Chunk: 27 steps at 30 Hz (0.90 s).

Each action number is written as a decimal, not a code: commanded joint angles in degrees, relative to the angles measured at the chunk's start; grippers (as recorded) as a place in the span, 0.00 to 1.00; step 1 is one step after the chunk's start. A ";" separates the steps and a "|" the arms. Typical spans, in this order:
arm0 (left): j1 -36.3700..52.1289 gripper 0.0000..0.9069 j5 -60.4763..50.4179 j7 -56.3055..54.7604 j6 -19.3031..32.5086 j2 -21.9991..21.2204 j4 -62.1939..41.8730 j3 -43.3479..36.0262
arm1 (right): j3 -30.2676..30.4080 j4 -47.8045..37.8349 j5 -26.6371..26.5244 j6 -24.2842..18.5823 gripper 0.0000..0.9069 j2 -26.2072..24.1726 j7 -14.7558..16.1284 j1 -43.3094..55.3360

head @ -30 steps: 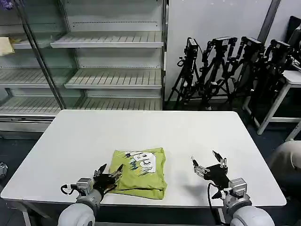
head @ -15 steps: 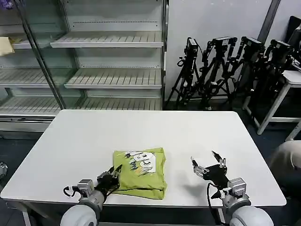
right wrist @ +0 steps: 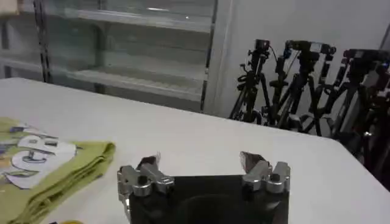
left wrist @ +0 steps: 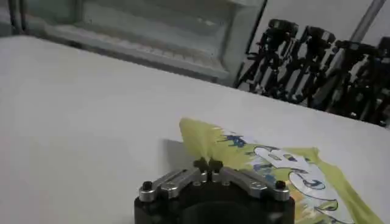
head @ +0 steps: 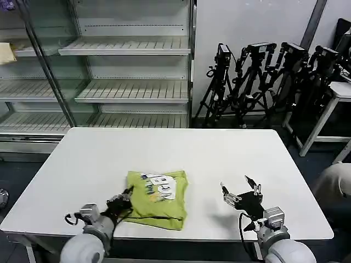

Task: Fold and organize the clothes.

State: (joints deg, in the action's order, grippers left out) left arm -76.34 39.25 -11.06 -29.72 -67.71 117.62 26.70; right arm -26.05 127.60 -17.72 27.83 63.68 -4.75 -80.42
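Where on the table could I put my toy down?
The white table is bare from the folded T-shirt back to the far edge, and between the shirt and the right gripper. It is crowded at the shirt's near-left corner, where the left gripper sits.

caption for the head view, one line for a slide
Left gripper shut at the near-left edge of the folded lime T-shirt on the white table; right gripper open, apart to its right.
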 commanded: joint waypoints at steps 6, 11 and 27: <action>-1.38 0.01 1.07 13.83 -3.14 20.01 -11.28 31.97 | 0.75 -0.57 -0.02 -0.32 1.00 0.27 0.04 1.05; -3.01 0.01 0.99 16.41 -3.30 23.22 -9.63 36.52 | 0.68 -0.65 -0.05 -0.68 1.00 0.26 0.11 0.87; -3.65 0.01 1.64 9.25 -3.40 16.19 16.08 13.40 | -0.22 -0.86 -0.35 -1.05 1.00 -0.50 0.12 0.66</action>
State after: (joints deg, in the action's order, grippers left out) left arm -80.60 40.63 2.54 -32.89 -47.20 117.57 56.33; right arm -25.95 126.79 -18.02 26.72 63.44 -4.58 -79.82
